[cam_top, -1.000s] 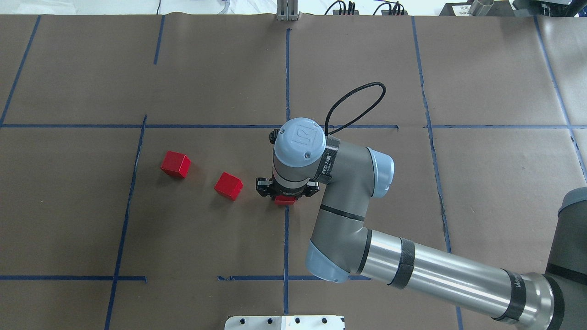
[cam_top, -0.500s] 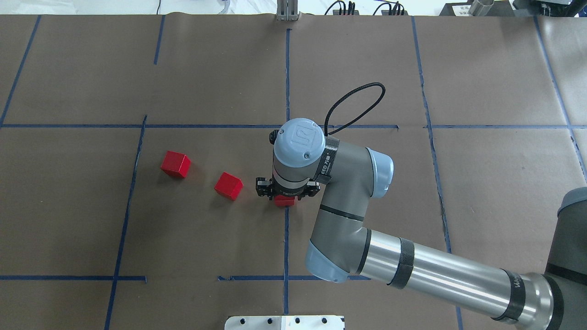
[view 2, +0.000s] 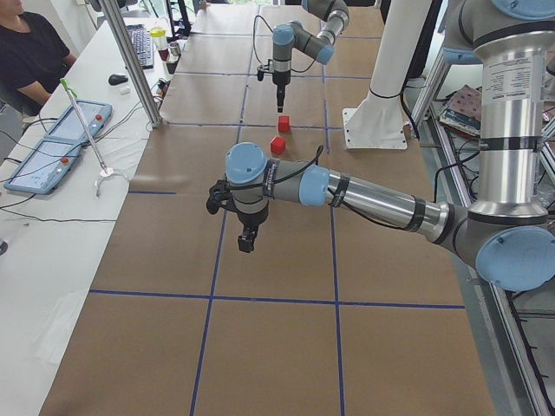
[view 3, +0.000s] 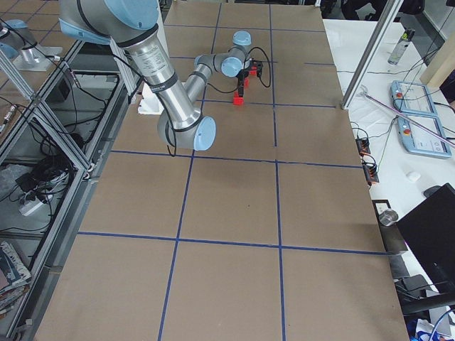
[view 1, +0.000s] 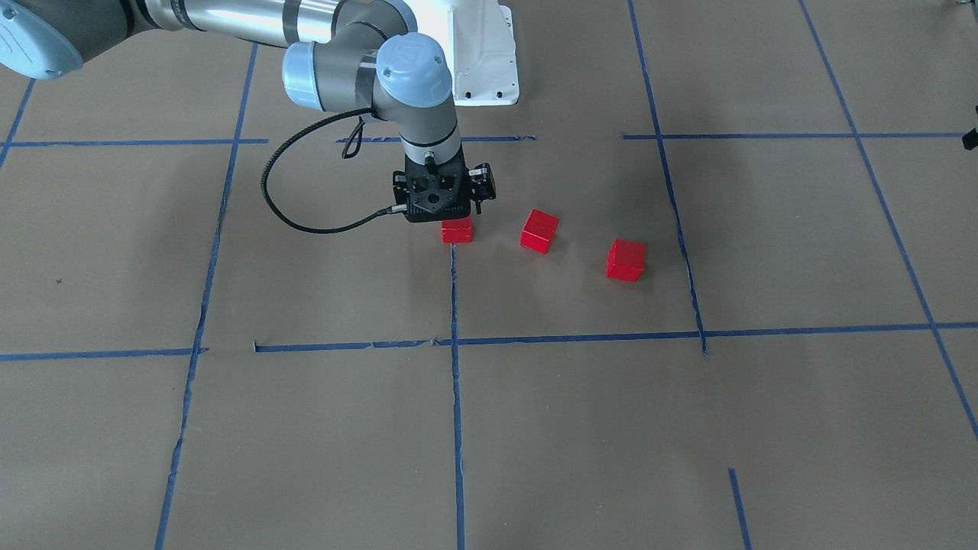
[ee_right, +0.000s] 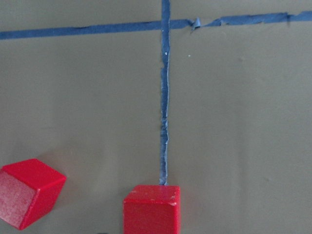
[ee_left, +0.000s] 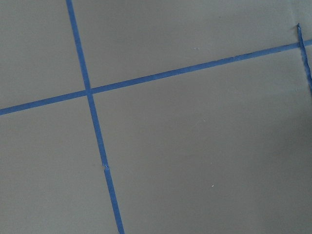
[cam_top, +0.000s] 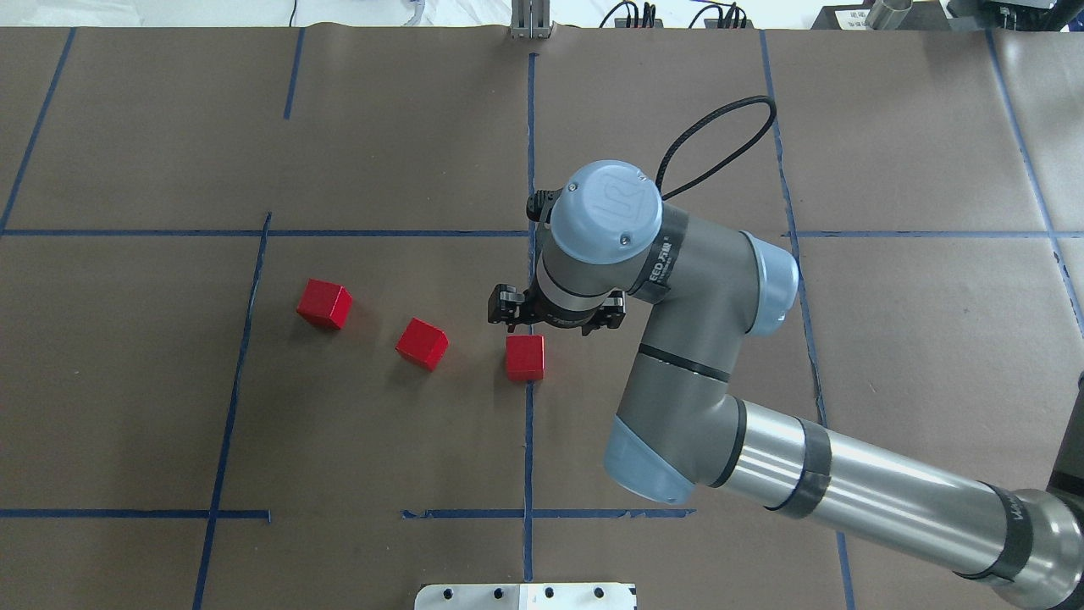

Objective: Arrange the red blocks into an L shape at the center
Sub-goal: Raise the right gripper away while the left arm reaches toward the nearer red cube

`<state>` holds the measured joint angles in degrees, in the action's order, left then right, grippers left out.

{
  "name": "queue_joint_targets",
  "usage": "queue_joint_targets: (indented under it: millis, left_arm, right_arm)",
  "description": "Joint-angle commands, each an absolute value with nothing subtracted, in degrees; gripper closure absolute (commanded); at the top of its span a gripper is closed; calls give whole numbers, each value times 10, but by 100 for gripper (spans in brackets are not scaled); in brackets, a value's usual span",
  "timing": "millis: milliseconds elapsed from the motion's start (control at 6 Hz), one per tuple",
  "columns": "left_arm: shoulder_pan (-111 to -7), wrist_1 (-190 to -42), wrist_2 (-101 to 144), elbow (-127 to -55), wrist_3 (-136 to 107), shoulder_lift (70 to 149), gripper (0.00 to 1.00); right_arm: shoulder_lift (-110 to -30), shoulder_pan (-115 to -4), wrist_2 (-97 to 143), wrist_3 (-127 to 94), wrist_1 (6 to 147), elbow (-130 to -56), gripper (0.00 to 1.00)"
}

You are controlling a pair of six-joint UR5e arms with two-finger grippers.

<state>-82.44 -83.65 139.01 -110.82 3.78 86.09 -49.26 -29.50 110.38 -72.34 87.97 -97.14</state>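
Three red blocks lie on the brown paper. One block (cam_top: pixel 525 357) (view 1: pixel 457 230) sits on the central blue tape line (cam_top: pixel 528 424) at the center, square to it. A second (cam_top: pixel 423 343) and a third (cam_top: pixel 324 303) lie to its left, both turned at an angle. My right gripper (cam_top: pixel 555 318) (view 1: pixel 439 214) hangs just above and behind the center block, open, holding nothing. Its wrist view shows that block (ee_right: pixel 151 208) free at the tape's end. My left gripper (view 2: pixel 246 243) hovers over bare paper far from the blocks; I cannot tell if it is open.
The white robot base plate (cam_top: pixel 525 596) lies at the near table edge. A black cable (cam_top: pixel 720 127) loops off the right wrist. A seated person (view 2: pixel 30 52), a metal post (view 2: pixel 130 61) and control tablets (view 2: pixel 61 147) are beside the table.
My right gripper was down around the center block. It has let go, lifted and shifted slightly. The block stays on the line; the other two have not moved.
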Motion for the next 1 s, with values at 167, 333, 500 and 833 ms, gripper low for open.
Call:
queue_joint_targets:
  millis: [167, 333, 500, 833]
  left_arm:
    - [-647, -1025, 1395, -1116, -173, 925, 0]
    - [-584, -1050, 1386, -1117, -285, 978, 0]
    - [-494, -1053, 1327, -1109, -350, 1048, 0]
    - [-370, -1049, 1191, -1092, -413, 1119, 0]
  right_arm:
    - [-594, -317, 1100, -723, 876, -1094, 0]
    - [-620, -322, 1100, -723, 875, -1111, 0]
    - [-627, -325, 1102, -723, 876, -1114, 0]
    - [-690, -378, 1153, -676, 875, -1149, 0]
